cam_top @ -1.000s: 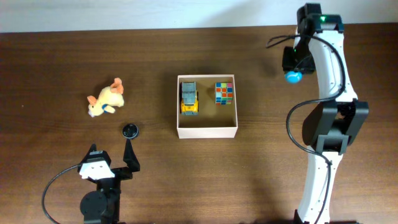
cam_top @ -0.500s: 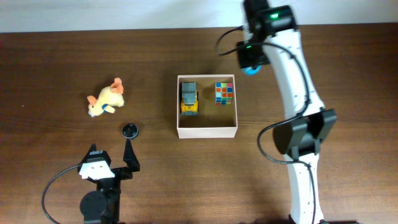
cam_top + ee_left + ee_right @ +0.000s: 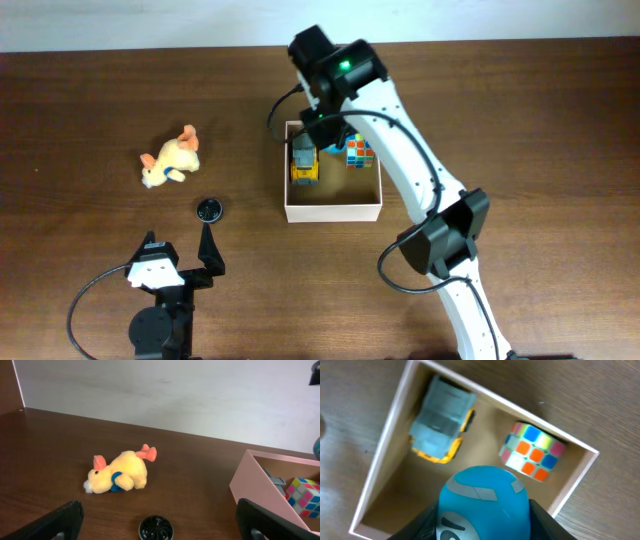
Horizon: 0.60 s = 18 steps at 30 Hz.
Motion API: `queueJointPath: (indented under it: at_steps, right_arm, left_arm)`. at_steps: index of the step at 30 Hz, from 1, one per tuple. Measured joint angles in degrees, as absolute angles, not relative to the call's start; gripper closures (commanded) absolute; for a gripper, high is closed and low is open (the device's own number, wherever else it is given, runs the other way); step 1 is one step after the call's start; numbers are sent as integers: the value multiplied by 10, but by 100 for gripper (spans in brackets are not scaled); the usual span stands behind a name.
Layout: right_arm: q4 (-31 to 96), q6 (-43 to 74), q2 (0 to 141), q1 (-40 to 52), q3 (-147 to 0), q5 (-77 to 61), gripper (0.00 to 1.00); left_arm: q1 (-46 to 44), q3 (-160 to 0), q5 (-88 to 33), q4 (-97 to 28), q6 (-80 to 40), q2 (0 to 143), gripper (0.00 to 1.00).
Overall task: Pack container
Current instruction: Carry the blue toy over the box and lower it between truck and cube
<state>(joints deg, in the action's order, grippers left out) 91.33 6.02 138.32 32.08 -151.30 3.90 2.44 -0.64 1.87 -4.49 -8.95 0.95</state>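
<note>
White-walled container [image 3: 333, 212] sits mid-tabletop [image 3: 80, 60], tan floor up.

Overhead: right arm [image 3: 405, 140] comes in from 5 o'clock, kinks at the elbow, then stretches long to the container's 12 o'clock edge with the wrist pointing down over it. A sliver of the blue ball [image 3: 333, 150] shows under the wrist. It sits between the yellow truck [image 3: 304, 160] in the 10 o'clock corner and the colour cube [image 3: 361, 150] in the 1 o'clock corner. Left arm is folded at 7 o'clock of the container, left fingers [image 3: 209, 250] apart and holding nothing. Plush [image 3: 170, 160] at 9 o'clock and black disc [image 3: 208, 209] at 8 o'clock, both out on the tabletop.

Left wrist: fingers spread to both bottom corners, well above the tabletop. Disc is near, between them. Plush beyond at 11 o'clock, container wall at 3 o'clock.

Right wrist: right fingers [image 3: 540, 521] clamped on the ball, one each side, view straight down. Container directly below, ball over bare floor, truck at 11 o'clock, cube at 1 o'clock. Cannot tell if the ball touches the floor.
</note>
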Motion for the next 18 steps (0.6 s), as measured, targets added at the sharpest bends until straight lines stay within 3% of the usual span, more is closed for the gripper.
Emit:
queueJointPath:
  at_steps: [18]
  right_arm:
    - [862,60,1402,320,-1510,54,53]
  left_arm:
    - [24,-6,19,-45,-90,10,1]
